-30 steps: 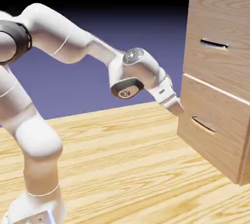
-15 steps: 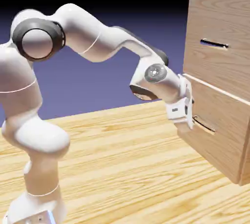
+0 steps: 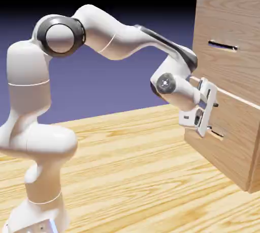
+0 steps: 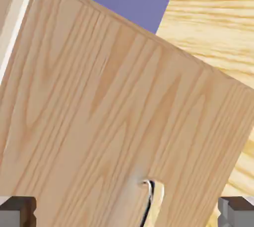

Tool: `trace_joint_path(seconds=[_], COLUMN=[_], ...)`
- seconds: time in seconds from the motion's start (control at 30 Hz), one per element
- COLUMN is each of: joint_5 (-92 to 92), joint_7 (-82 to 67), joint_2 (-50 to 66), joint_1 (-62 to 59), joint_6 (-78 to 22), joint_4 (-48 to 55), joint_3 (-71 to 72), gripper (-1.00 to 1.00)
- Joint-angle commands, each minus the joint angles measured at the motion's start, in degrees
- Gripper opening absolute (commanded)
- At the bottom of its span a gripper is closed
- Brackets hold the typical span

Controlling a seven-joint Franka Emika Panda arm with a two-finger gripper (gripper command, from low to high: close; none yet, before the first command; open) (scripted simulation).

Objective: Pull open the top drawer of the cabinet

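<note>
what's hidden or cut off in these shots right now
- Lower drawer's handle: its far end is cut off by the hand view's bottom edge; the exterior view has the end effector over part of it.
- Cabinet: its right side runs past the exterior view's edge.
- Top drawer's handle: outside the hand view.

Glossy white plastic-looking arm (image 3: 114, 38); matt light wood grain on the cabinet (image 3: 228, 74); shiny handle at six o'clock in the hand view (image 4: 149, 203), probably metal.
</note>
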Motion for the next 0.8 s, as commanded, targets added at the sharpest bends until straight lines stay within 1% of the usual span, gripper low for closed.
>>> trace_joint_path(seconds=[0.0, 0.77], joint_5=[2.5, 58.3], joint_7=[-0.7, -16.6], joint_2=[0.9, 20.8], joint_1=[1.4, 32.6], joint_6=[-0.1, -2.1], joint_4=[0.9, 20.3], joint_3=[-1.4, -33.7], gripper=[0.00, 0.00])
